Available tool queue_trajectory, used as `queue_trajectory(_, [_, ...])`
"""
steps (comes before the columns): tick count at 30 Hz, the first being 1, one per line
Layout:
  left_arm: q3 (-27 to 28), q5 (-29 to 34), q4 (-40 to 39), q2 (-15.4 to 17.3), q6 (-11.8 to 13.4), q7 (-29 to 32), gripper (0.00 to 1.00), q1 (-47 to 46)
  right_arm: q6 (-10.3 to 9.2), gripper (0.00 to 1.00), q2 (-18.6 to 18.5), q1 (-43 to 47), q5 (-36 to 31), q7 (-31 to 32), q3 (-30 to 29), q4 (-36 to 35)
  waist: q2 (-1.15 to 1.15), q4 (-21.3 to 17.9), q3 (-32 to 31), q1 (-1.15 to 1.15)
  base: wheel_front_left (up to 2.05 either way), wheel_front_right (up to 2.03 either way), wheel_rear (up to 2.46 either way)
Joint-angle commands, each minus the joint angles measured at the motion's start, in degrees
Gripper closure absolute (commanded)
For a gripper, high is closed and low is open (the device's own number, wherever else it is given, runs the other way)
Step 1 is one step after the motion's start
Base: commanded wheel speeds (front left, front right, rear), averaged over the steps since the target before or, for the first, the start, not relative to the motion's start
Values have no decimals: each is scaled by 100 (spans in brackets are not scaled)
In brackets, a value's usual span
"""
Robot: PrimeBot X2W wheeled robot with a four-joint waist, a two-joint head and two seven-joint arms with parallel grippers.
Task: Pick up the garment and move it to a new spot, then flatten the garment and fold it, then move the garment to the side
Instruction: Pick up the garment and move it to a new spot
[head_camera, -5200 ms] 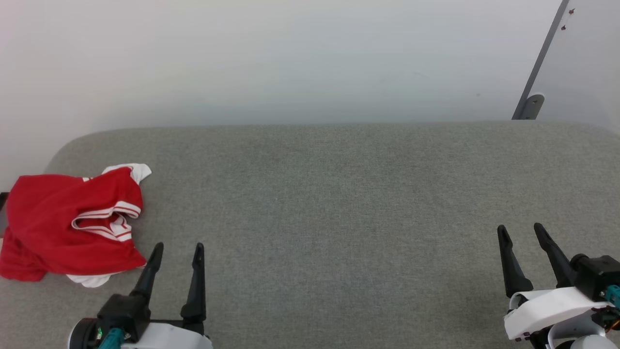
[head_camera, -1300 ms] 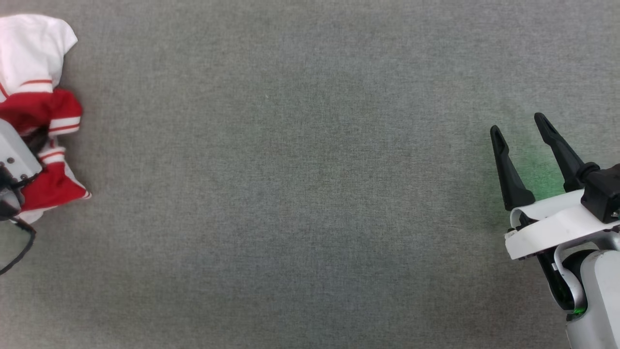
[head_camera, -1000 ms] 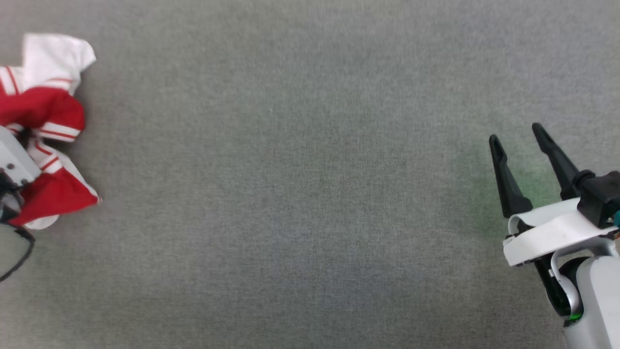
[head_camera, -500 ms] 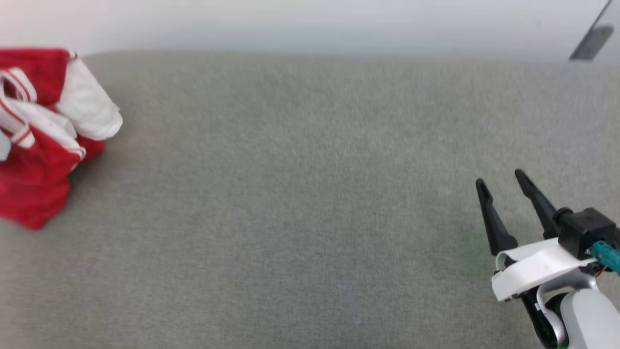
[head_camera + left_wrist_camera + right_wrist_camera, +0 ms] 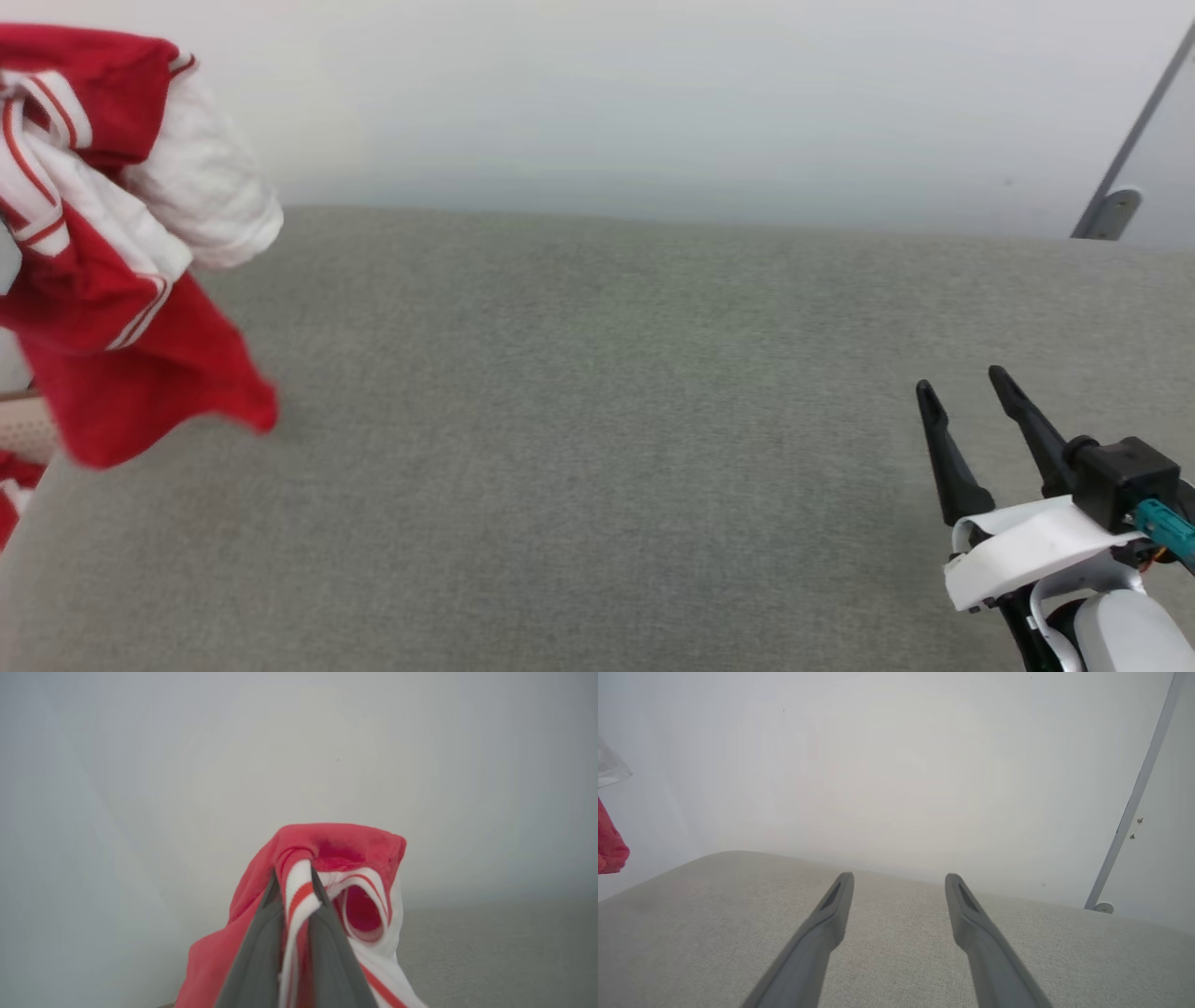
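Note:
The red garment [image 5: 103,280] with white sleeves hangs bunched in the air at the far left of the head view, above the grey padded surface [image 5: 597,448]. In the left wrist view my left gripper [image 5: 294,882] is shut on a striped white-and-red fold of the garment [image 5: 336,858], which drapes over both fingers. My right gripper [image 5: 962,387] stands open at the lower right, well above the surface, with nothing between its fingers [image 5: 836,905]. A red corner of the garment [image 5: 609,844] shows at the left edge of the right wrist view.
A pale wall [image 5: 653,112] rises behind the surface's far edge. A grey metal post with a foot [image 5: 1116,177] stands at the back right. The surface's rounded left end lies under the hanging cloth.
The left gripper has taken hold of the garment and lifted it off the surface. The head camera dipped low, then tilted back up. The right gripper stays open.

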Motion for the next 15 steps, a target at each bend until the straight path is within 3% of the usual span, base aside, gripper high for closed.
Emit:
queue_trajectory(1, [9, -47, -187, 18, 53, 49, 100, 88, -8, 0, -2, 97, 36, -38, -48, -2, 0, -128, -80, 0, 0, 0, 0])
queue_trajectory(9, [-48, -141, -1652, 72, 445, 611, 100, 453, -8, 0, -27, 140, -15, -112, -349, 9, 0, -573, -51, 0, 0, 0, 0])
queue_trajectory(15, [-201, -188, -2362, -104, 704, 899, 100, 561, -8, 0, -28, 67, -83, -164, -485, 34, 0, -1003, 33, 0, 0, 0, 0])
